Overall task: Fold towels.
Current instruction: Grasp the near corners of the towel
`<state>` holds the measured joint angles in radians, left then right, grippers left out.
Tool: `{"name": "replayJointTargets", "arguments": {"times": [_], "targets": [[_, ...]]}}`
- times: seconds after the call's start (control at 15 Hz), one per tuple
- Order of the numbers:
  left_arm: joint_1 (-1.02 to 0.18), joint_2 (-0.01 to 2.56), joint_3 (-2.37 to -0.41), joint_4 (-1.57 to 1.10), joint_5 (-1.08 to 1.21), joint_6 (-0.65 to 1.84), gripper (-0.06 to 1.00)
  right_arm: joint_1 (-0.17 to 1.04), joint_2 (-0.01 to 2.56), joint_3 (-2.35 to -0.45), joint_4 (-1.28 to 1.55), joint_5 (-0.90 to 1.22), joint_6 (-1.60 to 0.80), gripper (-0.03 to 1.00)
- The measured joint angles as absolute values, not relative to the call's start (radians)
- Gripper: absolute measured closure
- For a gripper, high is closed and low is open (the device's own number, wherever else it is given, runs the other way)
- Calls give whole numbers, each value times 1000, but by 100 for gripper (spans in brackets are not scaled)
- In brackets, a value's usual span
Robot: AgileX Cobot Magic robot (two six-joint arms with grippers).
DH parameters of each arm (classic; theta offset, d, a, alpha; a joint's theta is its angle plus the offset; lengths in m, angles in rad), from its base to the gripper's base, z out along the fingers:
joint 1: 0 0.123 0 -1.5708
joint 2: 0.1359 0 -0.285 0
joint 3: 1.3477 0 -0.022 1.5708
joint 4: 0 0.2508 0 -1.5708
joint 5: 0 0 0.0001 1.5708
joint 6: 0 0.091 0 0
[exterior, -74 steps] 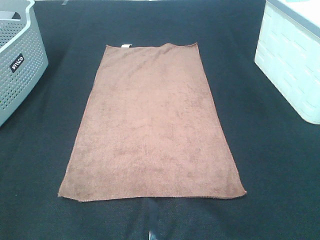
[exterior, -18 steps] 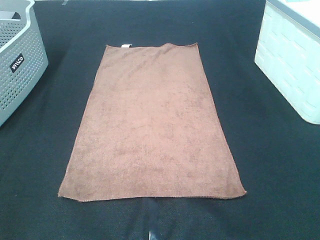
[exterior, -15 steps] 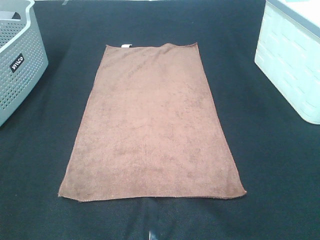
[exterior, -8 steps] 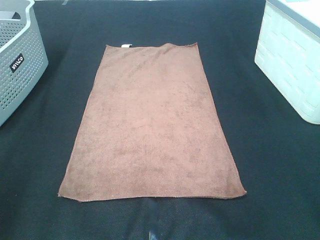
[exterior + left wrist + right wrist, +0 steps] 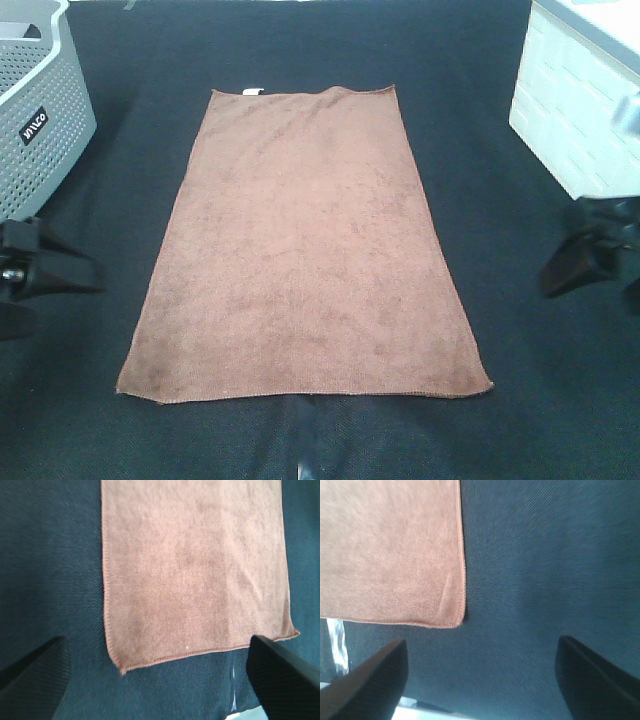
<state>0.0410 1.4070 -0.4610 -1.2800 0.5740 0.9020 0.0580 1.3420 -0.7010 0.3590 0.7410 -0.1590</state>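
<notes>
**Towel flat, both hands wide open at its flanks, no grasp yet**

We see one reddish-brown towel lying flat and unfolded at the middle of the dark desk. In the high view its long axis runs 12 to 6. The white tag sits on the far short edge, at about 11 from the towel's centre. The near short edge lies at 6.

The left hand is at roughly 8–9 o'clock from the towel's centre, off the left long edge and not touching the cloth. Its fingers are spread wide with nothing between them. Its wrist view looks down on the near left corner.

The right hand is at roughly 3–4 o'clock, off the right long edge. It is also spread wide, empty and clear of the cloth. Its wrist view shows the near right corner and bare desk under the gap.

The left hand looks slightly nearer its edge than the right. We cannot tell the height of either hand above the desk.

We judge that no fold has started. The likely next step is that each hand drops toward 6, pinches its own near corner, and both carry the near edge toward 12.

A grey basket stands at 10 and a white bin at 2, both well apart from the towel.
</notes>
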Motion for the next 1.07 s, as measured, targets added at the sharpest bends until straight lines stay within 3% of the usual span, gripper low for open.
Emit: {"name": "replayJointTargets", "arguments": {"times": [0.2,0.6,0.8,1.07], "targets": [[41,1590,-463,-1452,594,1100,7,58,1552,-702,556,683,-346,20],[13,1780,-479,-1560,603,1210,7,58,1732,-703,728,624,-514,20],[-89,1850,-549,-1601,615,1214,8,58,1802,-704,800,619,-577,21],[-169,1924,-626,-1644,624,1214,22,60,1883,-711,1010,643,-746,29]]}}
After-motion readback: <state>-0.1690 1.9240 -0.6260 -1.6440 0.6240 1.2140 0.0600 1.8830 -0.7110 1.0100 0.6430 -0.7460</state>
